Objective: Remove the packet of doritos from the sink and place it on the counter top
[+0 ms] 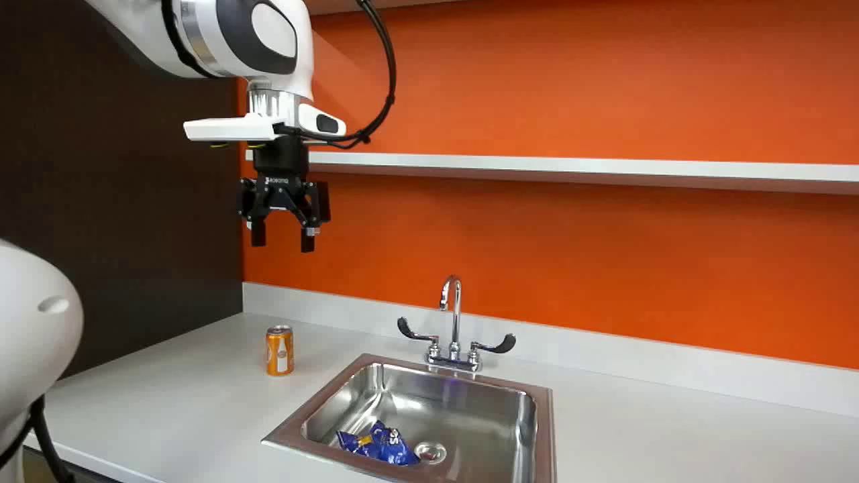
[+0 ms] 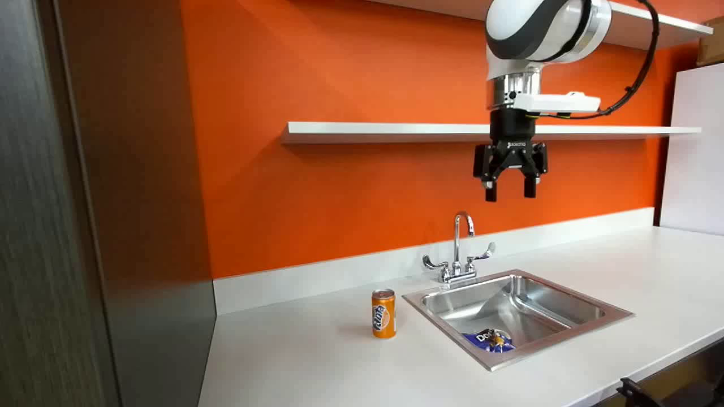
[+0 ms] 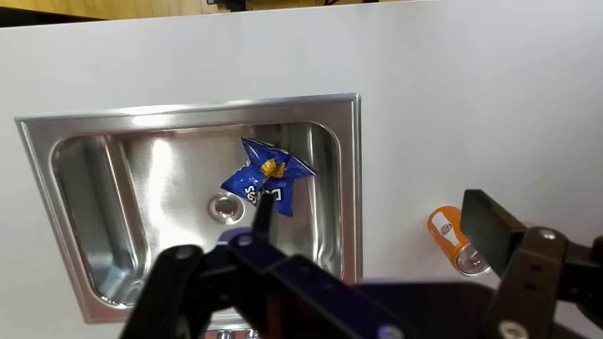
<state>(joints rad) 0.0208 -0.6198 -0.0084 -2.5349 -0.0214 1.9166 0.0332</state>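
The packet of doritos [image 1: 384,445] is a crumpled blue bag lying on the floor of the steel sink [image 1: 319,406], near one corner. It also shows in an exterior view [image 2: 490,341] and beside the drain in the wrist view [image 3: 271,172], where a finger tip covers a small part of it. The counter top [image 1: 194,409] is light grey-white and surrounds the sink. My gripper [image 1: 283,241] is open and empty, pointing down high above the counter and sink. It is also seen open in an exterior view [image 2: 510,192] and in the wrist view [image 3: 377,214].
An orange can [image 1: 280,351] stands upright on the counter beside the sink. A chrome two-handled faucet [image 1: 456,329] rises behind the basin. A white wall shelf [image 2: 390,130] runs along the orange wall behind the gripper. A dark panel [image 1: 134,201] closes one end of the counter.
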